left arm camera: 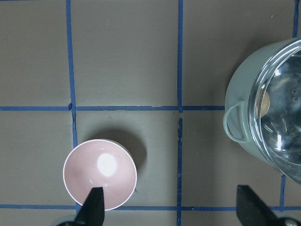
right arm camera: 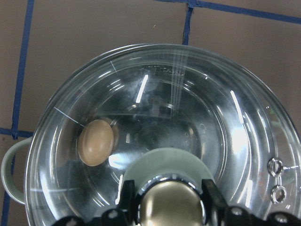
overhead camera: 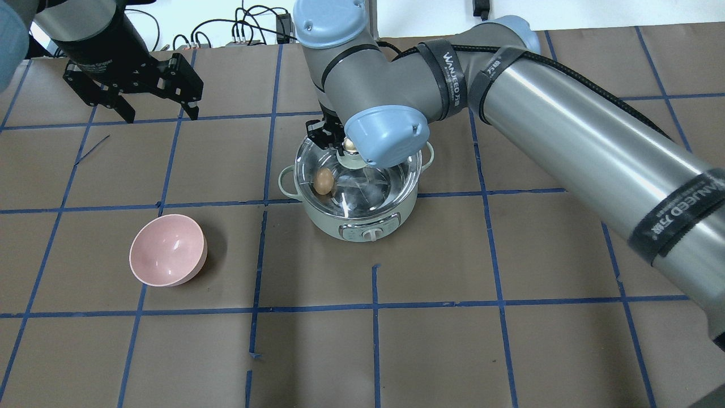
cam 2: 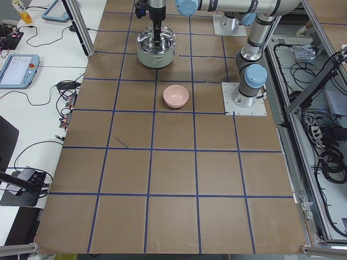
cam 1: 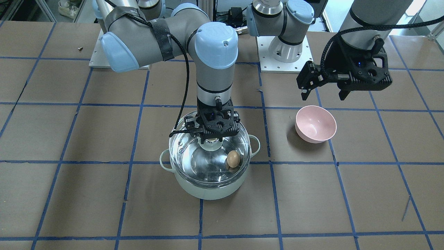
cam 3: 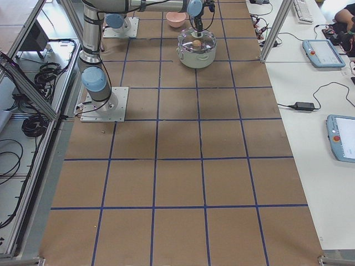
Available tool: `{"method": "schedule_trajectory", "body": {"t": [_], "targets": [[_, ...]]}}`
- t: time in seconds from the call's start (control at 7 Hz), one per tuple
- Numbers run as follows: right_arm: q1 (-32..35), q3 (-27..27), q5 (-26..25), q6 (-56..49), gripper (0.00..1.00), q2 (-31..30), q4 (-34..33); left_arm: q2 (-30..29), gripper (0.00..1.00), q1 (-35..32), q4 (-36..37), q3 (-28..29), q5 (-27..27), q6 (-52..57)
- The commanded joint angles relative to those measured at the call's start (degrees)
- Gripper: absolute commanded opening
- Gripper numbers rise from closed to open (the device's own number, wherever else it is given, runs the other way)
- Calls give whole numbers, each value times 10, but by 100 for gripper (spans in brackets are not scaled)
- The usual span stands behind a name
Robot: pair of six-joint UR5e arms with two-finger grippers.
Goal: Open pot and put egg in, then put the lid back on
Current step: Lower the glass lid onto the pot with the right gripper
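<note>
Resting on the tabletop (overhead camera: 510, 340), the pot (overhead camera: 362, 226) is covered by the lid (overhead camera: 374, 181), whose knob is clamped in the right gripper's (cam 1: 212, 138) jaws. The egg (overhead camera: 324, 181) is seen inside, at 9 o'clock in the overhead view. The left gripper (overhead camera: 160, 115) is held aloft, jaws wide and empty. Pink bowl (overhead camera: 167, 249): 8 o'clock of pot.

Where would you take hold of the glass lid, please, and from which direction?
By its central knob, from straight above. The lid lies level on the pot, its thin rim at the pot's edge, and only the knob stands up. The right gripper straddles it now.
</note>
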Motion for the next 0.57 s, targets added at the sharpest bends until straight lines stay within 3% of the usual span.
{"method": "schedule_trajectory", "body": {"t": [0.0, 0.43], "targets": [[0, 0, -1, 0, 8, 1, -3, 0, 100, 0, 0, 0, 0, 0], [0, 0, -2, -1, 9, 12, -30, 1, 100, -1, 2, 0, 0, 0]]}}
